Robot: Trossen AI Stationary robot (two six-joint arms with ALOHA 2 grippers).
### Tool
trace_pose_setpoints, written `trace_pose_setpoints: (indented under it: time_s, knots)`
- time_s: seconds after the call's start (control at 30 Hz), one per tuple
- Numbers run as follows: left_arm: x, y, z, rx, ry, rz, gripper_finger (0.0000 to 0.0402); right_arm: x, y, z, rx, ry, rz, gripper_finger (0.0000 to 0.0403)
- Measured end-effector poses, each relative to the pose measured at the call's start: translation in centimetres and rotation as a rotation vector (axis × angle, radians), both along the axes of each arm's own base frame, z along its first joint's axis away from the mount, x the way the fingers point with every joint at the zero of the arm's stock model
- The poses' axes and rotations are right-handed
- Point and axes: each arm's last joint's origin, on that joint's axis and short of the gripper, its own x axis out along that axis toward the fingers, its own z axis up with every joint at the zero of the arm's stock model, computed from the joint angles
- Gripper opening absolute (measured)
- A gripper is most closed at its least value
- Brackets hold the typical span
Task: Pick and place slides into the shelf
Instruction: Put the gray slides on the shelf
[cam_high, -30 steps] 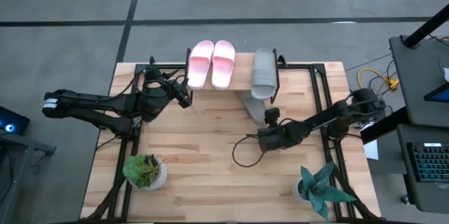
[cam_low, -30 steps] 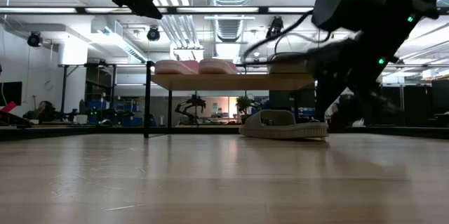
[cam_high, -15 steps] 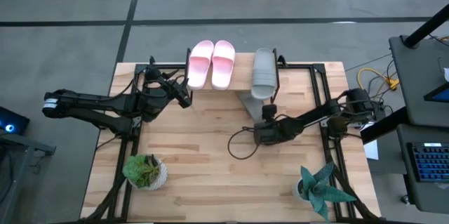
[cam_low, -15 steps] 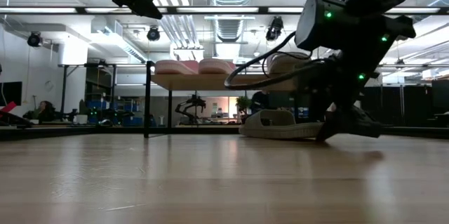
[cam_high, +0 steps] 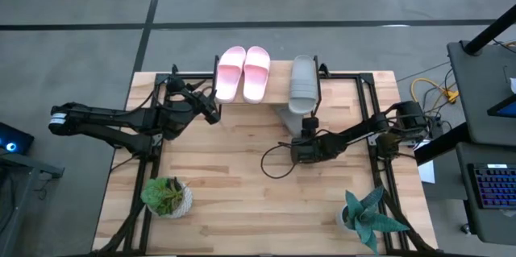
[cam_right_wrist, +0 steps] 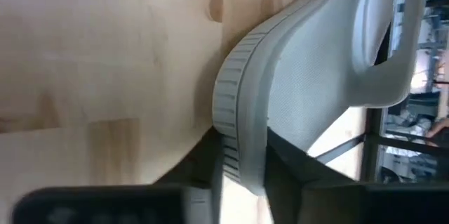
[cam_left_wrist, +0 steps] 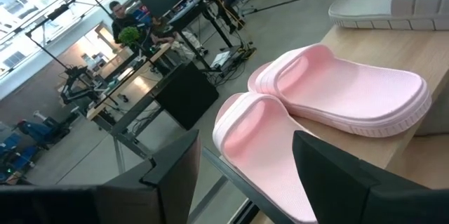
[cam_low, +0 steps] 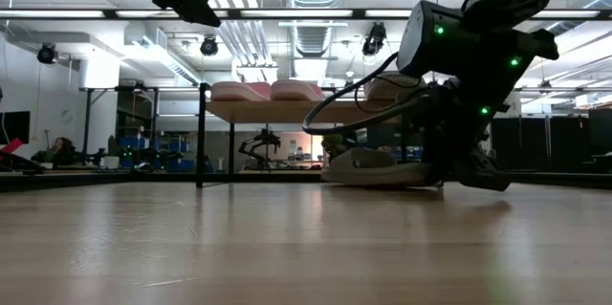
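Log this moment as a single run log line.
right pincer: closing on grey slide on table | left pincer: open, waiting near shelf | shelf holds two pink slides, one grey

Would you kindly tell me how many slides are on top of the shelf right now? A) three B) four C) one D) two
A: two pink slides and one grey slide lie on the shelf; the other grey slide is on the table.
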Motion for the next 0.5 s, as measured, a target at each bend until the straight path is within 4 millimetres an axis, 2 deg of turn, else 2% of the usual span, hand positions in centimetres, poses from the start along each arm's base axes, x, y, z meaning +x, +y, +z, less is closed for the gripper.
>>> trace_pose_setpoints:
  time_s: [0.1, 0.27, 0.5]
  knots:
    - [0.0, 0.0, -0.1, 0.000, 0.008, -0.001, 0.0212, 0.0, 0.0, 0.0, -0.014, 0.000, -0.003, 0.0027]
    - [0.0, 0.0, -0.1, -0.001, 0.008, -0.001, 0.0212, 0.0, 0.3, 0.5, 0.010, -0.008, 0.013, 0.0026]
    - [0.1, 0.0, -0.1, -0.011, 0.005, -0.036, 0.0212, -0.4, 2.4, 3.9, 0.202, -0.116, 0.111, 0.0024]
